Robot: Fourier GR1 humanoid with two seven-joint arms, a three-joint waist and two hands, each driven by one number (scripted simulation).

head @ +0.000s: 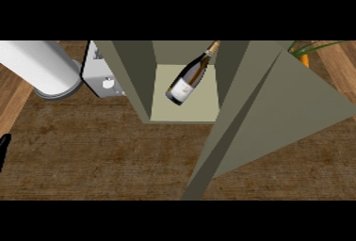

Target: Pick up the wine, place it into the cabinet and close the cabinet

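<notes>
Brown wood-grain tabletop [97,150] carrying an olive cabinet [135,75], door [278,113] standing open. Wine [189,80] lying tilted inside. White cylinder [38,66] sitting left. Left hand [4,148] showing at edge; fingers' state untellable.

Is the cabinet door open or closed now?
Open. The cabinet door swings out to the right, and the wine bottle shows inside the cabinet.

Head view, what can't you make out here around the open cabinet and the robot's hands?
- Right hand: not in the head view.
- Left hand: only a black sliver at the left edge; fingers unreadable.
- Dark glass wine bottle: label text too small.
- Olive-green cabinet's door: hides the counter behind.
</notes>
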